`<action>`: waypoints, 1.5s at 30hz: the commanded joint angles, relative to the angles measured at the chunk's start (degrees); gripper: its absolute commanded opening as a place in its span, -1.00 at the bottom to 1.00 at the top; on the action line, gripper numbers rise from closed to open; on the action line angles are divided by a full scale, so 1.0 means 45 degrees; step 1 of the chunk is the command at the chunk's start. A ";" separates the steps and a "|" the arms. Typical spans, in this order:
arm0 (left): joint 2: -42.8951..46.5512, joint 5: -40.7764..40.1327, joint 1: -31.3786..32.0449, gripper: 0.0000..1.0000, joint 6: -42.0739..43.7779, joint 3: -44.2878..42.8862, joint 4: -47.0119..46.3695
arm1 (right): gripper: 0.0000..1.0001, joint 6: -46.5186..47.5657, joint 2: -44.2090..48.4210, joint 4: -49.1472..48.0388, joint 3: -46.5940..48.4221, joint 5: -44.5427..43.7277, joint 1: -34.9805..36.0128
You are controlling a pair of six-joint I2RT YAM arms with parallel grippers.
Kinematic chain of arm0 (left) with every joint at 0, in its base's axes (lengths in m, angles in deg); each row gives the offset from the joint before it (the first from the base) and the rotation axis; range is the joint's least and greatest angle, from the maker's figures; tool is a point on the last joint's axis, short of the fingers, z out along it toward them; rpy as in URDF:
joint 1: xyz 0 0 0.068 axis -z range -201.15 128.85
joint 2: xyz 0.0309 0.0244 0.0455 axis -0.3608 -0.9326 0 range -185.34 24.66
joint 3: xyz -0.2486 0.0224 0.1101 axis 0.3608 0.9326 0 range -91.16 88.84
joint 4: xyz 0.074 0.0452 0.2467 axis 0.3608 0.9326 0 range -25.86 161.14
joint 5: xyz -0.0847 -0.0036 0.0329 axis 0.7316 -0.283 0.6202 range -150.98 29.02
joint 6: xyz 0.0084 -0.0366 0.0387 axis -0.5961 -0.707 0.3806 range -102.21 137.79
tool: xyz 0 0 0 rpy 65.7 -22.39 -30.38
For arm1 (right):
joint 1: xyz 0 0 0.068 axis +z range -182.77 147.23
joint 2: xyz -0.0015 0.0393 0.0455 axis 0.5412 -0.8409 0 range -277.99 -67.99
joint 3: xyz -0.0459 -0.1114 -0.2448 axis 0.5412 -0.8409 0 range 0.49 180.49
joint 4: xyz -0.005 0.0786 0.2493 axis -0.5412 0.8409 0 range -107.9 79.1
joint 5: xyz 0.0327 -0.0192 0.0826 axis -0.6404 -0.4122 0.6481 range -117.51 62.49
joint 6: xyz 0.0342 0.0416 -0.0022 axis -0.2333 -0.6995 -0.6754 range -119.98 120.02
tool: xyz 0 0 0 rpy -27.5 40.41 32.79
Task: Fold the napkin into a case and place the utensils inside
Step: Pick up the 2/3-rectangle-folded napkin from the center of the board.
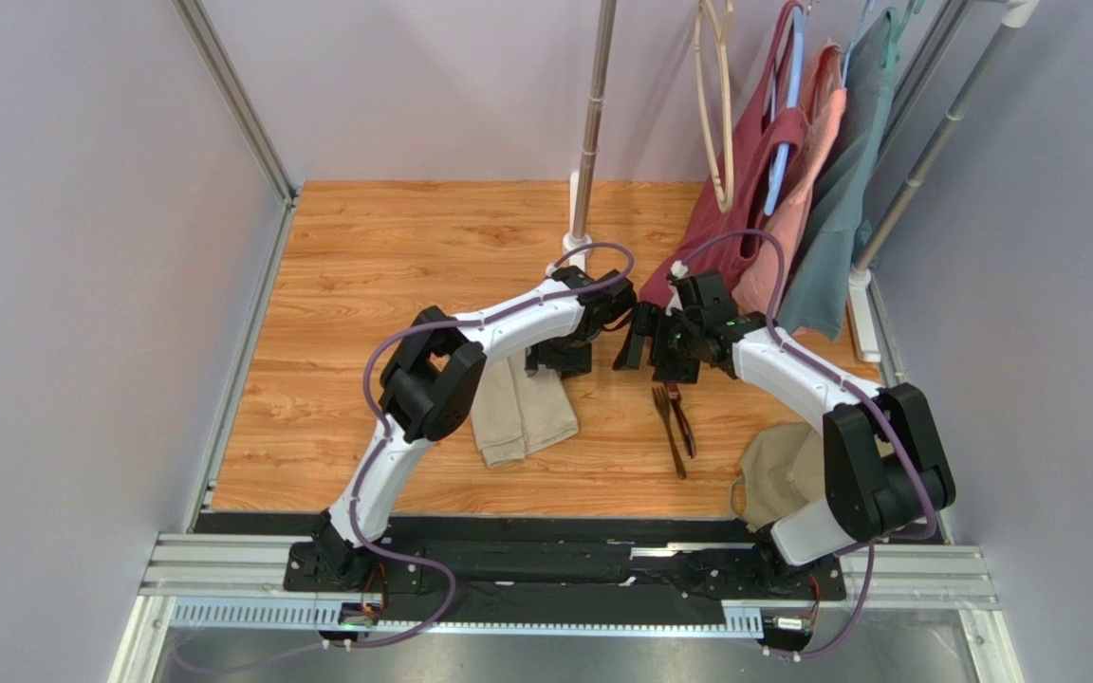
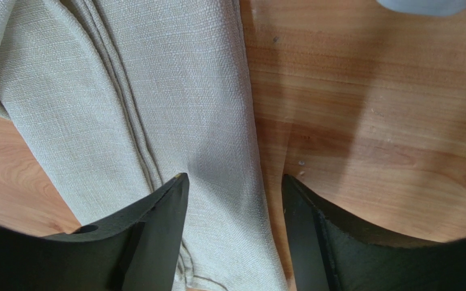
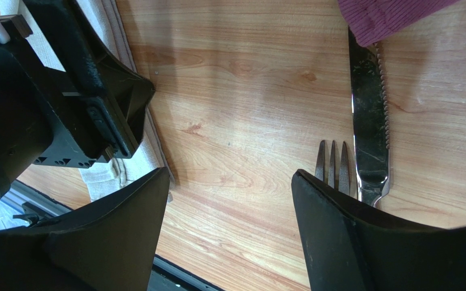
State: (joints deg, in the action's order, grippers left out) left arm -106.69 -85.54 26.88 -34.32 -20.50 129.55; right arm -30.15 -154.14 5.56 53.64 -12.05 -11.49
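The beige napkin lies folded into a narrow oblong case on the wooden table, left of centre. My left gripper hangs over its far end; in the left wrist view the gripper is open, straddling the right edge of the cloth with nothing gripped. The dark utensils lie side by side right of the napkin. My right gripper is open above bare wood, between the napkin and the utensils. The fork and knife show just past its right finger.
A tan cloth cap lies near the right arm's base. Maroon, salmon and grey-teal garments hang on a rack at the back right, their hems near the right gripper. A rack pole stands at the back centre.
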 commanded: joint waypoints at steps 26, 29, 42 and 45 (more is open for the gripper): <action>0.7450 0.6452 -0.2099 -1.00 0.2559 0.9590 -0.9572 | 0.73 -0.2941 -0.4800 -0.4920 0.3345 0.4140 0.0896; 0.7509 0.6745 -0.2177 -1.00 0.2520 0.9883 -0.9943 | 0.75 -0.3704 -0.4995 -0.5935 0.3268 0.3868 0.1189; 0.8036 0.7508 -0.2353 -1.00 0.2363 1.0703 -1.0980 | 0.59 -0.4135 -0.5952 -0.4902 0.3463 0.2463 0.2166; 0.8134 0.7565 -0.2353 -1.00 0.2460 1.0840 -1.1019 | 0.51 -0.3901 -0.6304 -0.4825 0.3969 0.2092 0.2186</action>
State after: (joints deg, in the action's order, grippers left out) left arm -73.27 -53.25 16.43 -23.85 27.50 83.17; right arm -47.33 -180.35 -15.35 68.06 0.41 -1.96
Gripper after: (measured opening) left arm 0.008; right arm 0.775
